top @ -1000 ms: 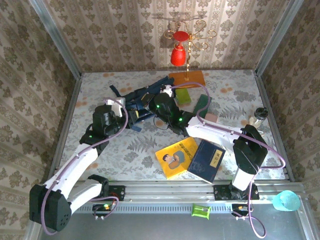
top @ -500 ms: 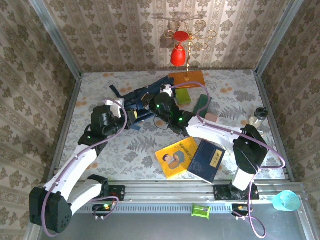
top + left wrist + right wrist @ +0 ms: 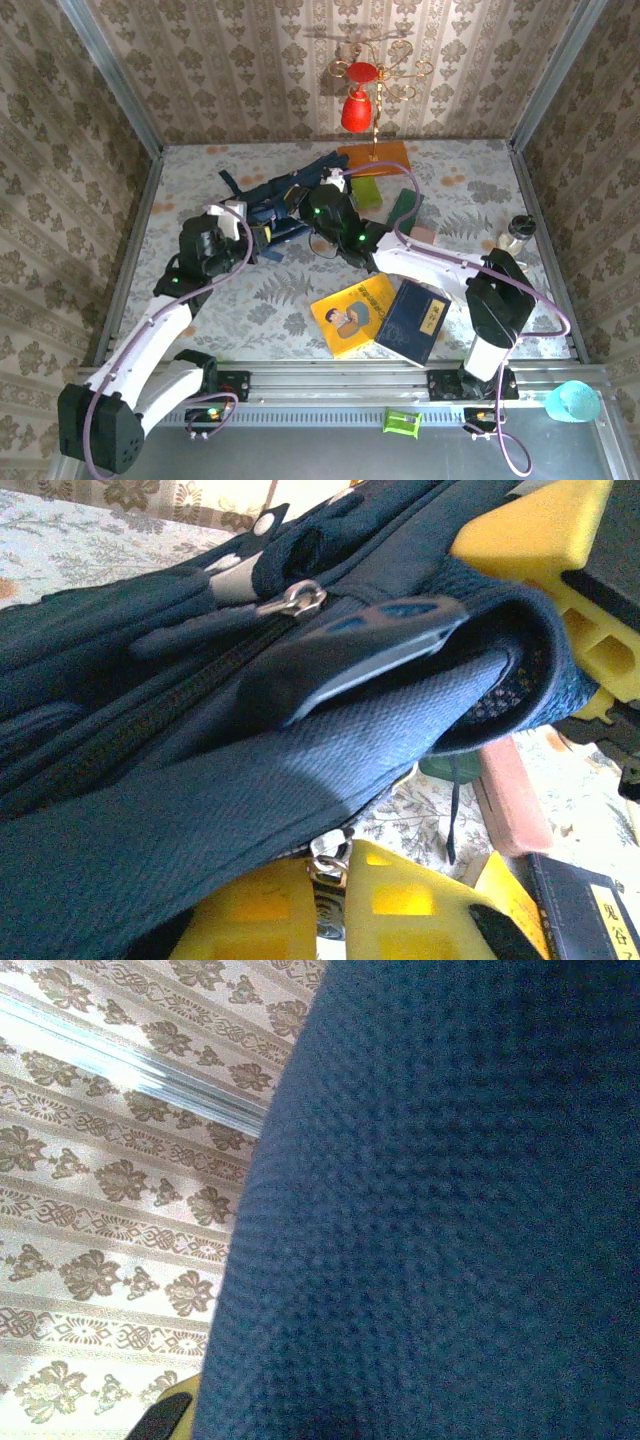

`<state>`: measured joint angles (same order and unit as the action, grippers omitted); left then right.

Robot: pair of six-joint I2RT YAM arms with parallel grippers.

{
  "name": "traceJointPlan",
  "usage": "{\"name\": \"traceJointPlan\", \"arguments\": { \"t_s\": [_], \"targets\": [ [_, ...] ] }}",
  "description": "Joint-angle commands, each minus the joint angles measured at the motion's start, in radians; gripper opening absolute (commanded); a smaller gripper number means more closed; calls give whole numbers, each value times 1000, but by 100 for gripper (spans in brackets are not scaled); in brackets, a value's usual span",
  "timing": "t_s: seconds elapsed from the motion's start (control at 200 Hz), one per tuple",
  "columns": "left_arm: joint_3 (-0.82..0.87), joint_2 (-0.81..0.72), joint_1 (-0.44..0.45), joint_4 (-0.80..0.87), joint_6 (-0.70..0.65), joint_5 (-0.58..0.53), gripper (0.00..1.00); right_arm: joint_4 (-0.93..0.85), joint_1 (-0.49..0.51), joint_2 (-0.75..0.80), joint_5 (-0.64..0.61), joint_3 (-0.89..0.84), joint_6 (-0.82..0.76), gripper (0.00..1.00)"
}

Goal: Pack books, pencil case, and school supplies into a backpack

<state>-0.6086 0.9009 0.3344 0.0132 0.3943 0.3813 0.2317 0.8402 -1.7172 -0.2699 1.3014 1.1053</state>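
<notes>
Left arm [image 3: 160, 320] stretched forward across the table [image 3: 230, 300], left gripper [image 3: 265, 228] pinching a zipper pull of the backpack [image 3: 275, 195] at mid-table, right arm [image 3: 440, 265] folded leftward, right gripper [image 3: 310, 205] pressed together against backpack fabric, books [image 3: 352, 315] near the front edge.

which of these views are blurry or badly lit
top external: sharp, evenly lit, only soft shadows; left wrist: backpack crisp, its folds at left sunk in shadow, yellow left fingers very bright; right wrist: backpack so close it blurs, wallpaper behind bright and sharper.
</notes>
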Motion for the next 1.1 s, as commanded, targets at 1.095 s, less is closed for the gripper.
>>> {"name": "traceJointPlan", "arguments": {
  "t_s": [1.095],
  "targets": [
    [86,-38,-168,193,-15,-164,0,31,-205,87,170,-136,-270,0]
  ]
}}
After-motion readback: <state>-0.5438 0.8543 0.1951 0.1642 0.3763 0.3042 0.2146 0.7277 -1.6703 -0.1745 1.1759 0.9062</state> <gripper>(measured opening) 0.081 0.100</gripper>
